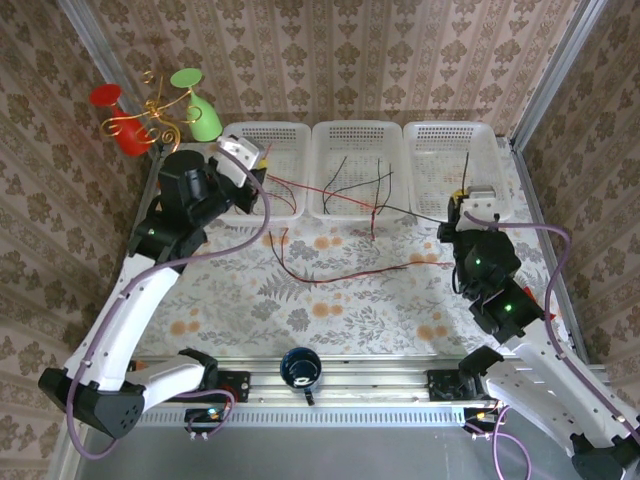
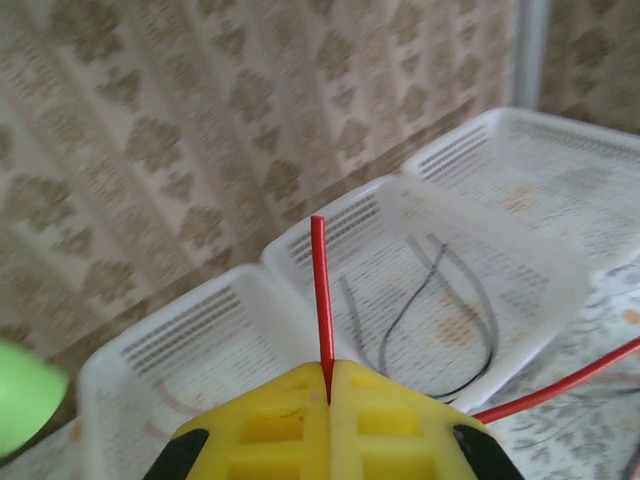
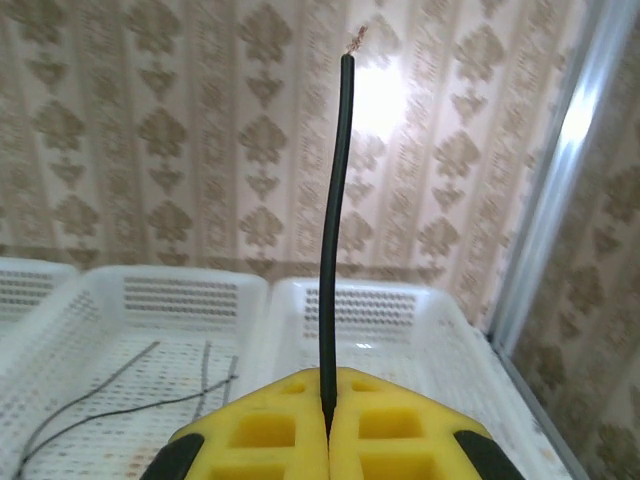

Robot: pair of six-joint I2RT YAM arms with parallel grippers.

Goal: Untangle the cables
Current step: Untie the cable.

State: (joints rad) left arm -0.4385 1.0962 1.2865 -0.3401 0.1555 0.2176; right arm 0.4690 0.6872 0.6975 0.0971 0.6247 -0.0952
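1. Main risk: the left end effector and right end effector each pinch one cable end. In the top view the red cable and black cable both run toward the front rim of the middle basket, where strands cross. Pulling the ends apart there probably tightens the crossing instead of freeing it.
2. Slip risk: each cable is thin and is gripped only at the pad tips. Any tension along the line could pull it out of the pinch.
3. Snag risk: the held cables pass over basket rims and mesh walls. A caught strand could drag or tip a basket, or haul the spare black cables out of the middle basket.
4. The loose red cable lies on the bench in front of the baskets, with one end near the right arm. A low sweep could drag it along.
5. Left end effector: pads pressed together on the red cable. A short stub sticks up past the tips and the rest trails off to the right. It sits above the left basket.
6. Right end effector: pads pressed together on the black cable, with a longer stub standing upright and bare strands at its tip. It sits at the front edge of the right basket.
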